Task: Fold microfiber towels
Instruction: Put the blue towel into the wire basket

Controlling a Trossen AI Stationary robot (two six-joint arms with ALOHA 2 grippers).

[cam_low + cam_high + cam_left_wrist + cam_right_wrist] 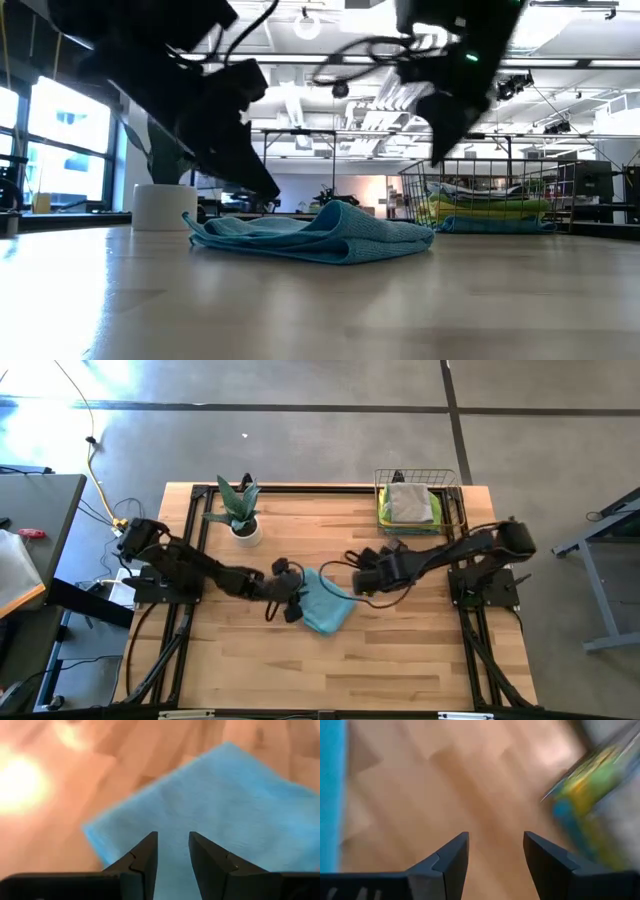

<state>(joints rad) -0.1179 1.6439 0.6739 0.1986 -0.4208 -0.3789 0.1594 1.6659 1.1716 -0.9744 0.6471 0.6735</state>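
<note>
A teal-blue microfiber towel (326, 606) lies folded in several layers on the wooden table's middle (318, 236). My left gripper (292, 603) hovers at its left edge, tilted down, fingers open over the cloth (172, 837) with nothing between them. My right gripper (360, 585) stands raised off the towel's far right corner, open over bare wood (495, 837). More folded towels sit stacked in the copper wire basket (380, 490), a grey one (410, 500) on top of a lime green one (386, 516).
A potted plant in a white pot (241, 520) stands at the far left, close behind my left arm. The basket (490, 195) fills the far right corner. Bare wood lies along the table's near side (330, 670).
</note>
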